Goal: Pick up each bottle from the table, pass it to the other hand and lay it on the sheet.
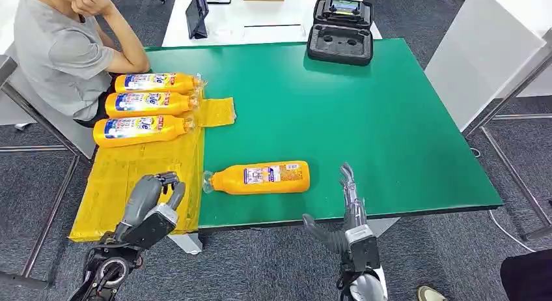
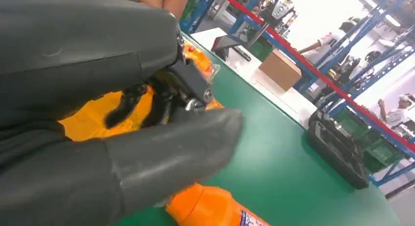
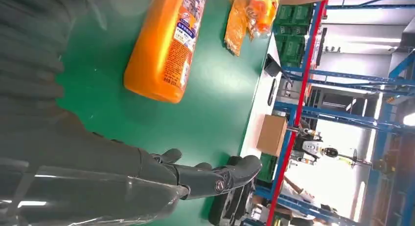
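Three bottles (image 1: 151, 103) lie on the yellow sheet (image 1: 130, 177); a fourth bottle (image 1: 260, 178) lies on the table (image 1: 390, 118). Left hand (image 1: 153, 197) is curled and empty. Right hand (image 1: 345, 210) is spread, empty.

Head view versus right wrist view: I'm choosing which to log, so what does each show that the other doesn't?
Head view alone: three bottles lying on the yellow sheet, a seated person, the left hand with fingers curled. Right wrist view alone: blue racking and a distant person. Both: the lone bottle lying on the green table, the open right hand.
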